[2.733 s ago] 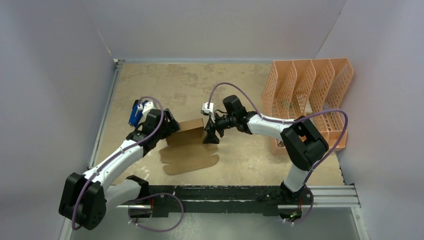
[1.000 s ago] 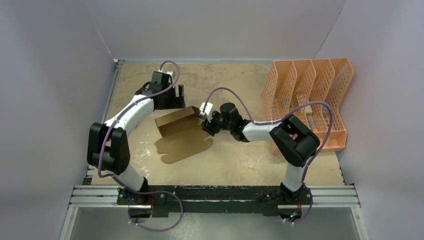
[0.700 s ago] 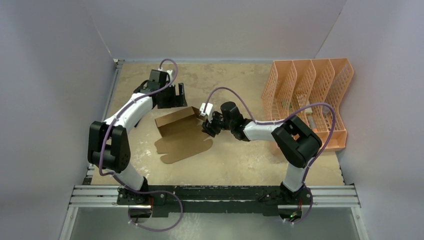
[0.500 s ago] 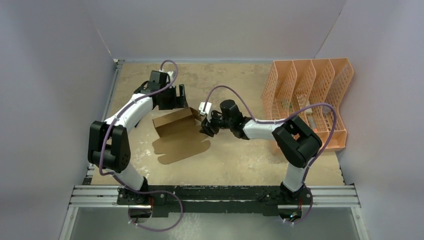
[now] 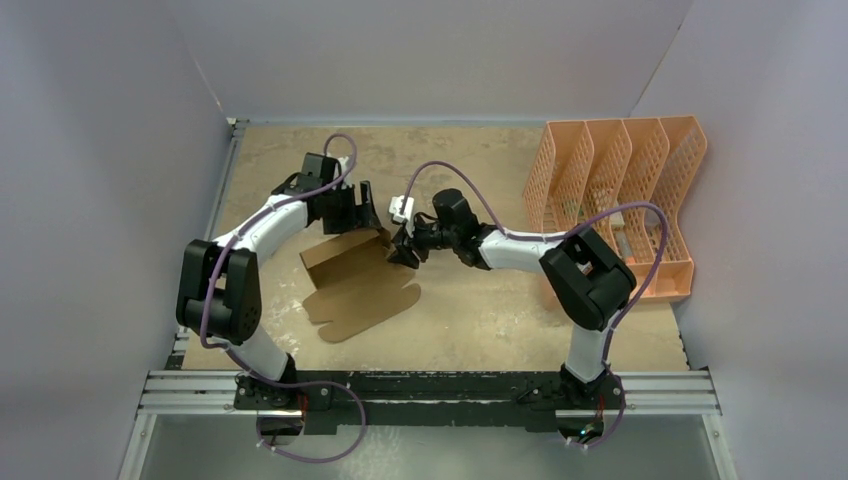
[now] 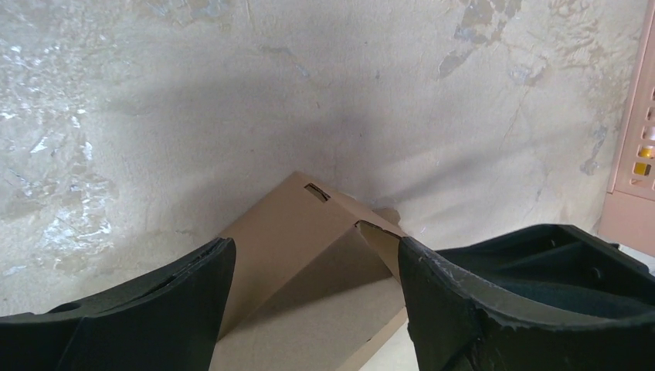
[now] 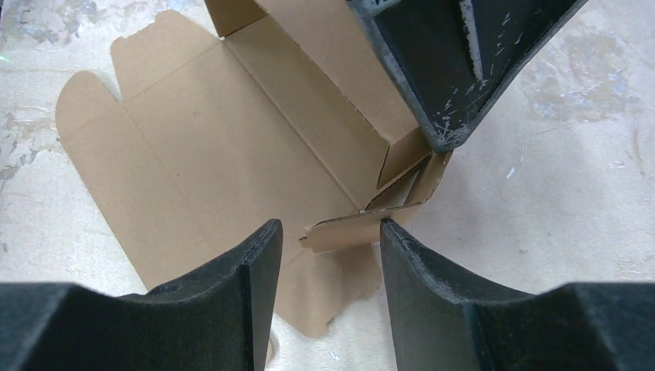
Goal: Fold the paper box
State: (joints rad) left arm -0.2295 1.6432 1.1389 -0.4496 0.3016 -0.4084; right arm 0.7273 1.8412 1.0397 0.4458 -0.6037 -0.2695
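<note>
The paper box (image 5: 362, 298) is brown cardboard, partly folded, lying mid-table with its back wall raised and its rounded-tab lid flat toward the front. My left gripper (image 5: 367, 216) hovers open at the box's far right corner; in the left wrist view that gripper (image 6: 313, 259) straddles the raised wall of the box (image 6: 301, 247) without touching it. My right gripper (image 5: 403, 252) is open at the box's right end. In the right wrist view that gripper (image 7: 330, 236) has a small side flap (image 7: 359, 229) just beyond its tips, unclamped, and the box floor (image 7: 216, 139) spreads behind.
A peach-orange perforated file organizer (image 5: 620, 195) stands at the right side of the table; its edge shows in the left wrist view (image 6: 637, 116). Grey walls enclose the table on three sides. One left finger (image 7: 440, 69) crosses the top of the right wrist view.
My left gripper has moved toward the far side, to the box's back right corner. The box has slid and turned slightly leftward. My right gripper has followed up and left.
</note>
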